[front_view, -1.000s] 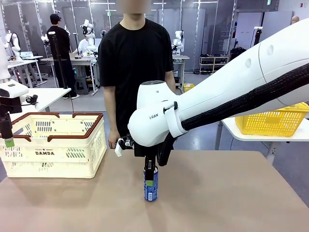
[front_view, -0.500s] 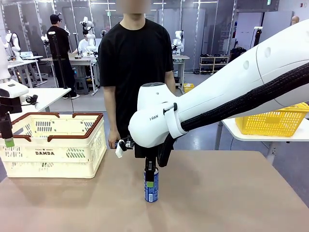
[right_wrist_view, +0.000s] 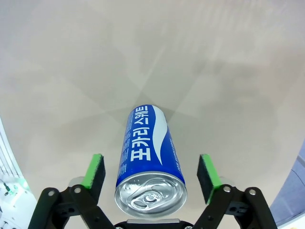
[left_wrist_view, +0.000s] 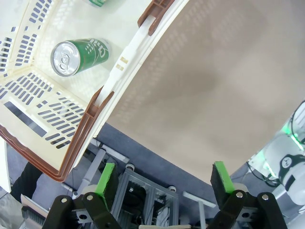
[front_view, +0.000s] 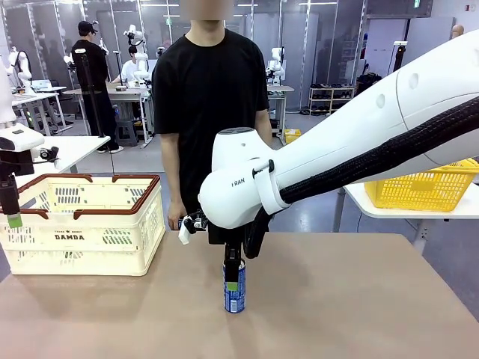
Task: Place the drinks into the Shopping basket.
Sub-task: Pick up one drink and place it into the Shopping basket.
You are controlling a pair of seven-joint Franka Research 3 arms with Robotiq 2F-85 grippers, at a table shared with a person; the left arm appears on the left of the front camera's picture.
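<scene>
A blue drink can (front_view: 234,293) with a silver top stands upright on the table's middle. My right gripper (front_view: 233,278) reaches down over it, open. In the right wrist view the can (right_wrist_view: 148,148) sits between the green pads (right_wrist_view: 94,171) with a gap on each side. The cream Shopping basket (front_view: 82,224) with a brown rim stands at the table's left. A green can (left_wrist_view: 78,56) lies on its floor, and part of another (left_wrist_view: 97,2) shows at the top edge. My left gripper (front_view: 10,209) hangs open at the basket's near left corner (left_wrist_view: 90,119), holding nothing.
A person in a black shirt (front_view: 209,97) stands at the far edge, behind the right arm. A yellow mesh basket (front_view: 423,187) rests on a side table at the right. Bare tabletop (front_view: 352,299) spreads to the right of the blue can.
My right gripper was shut on the blue can and has opened; the can stays standing on the table. The left arm has not moved.
</scene>
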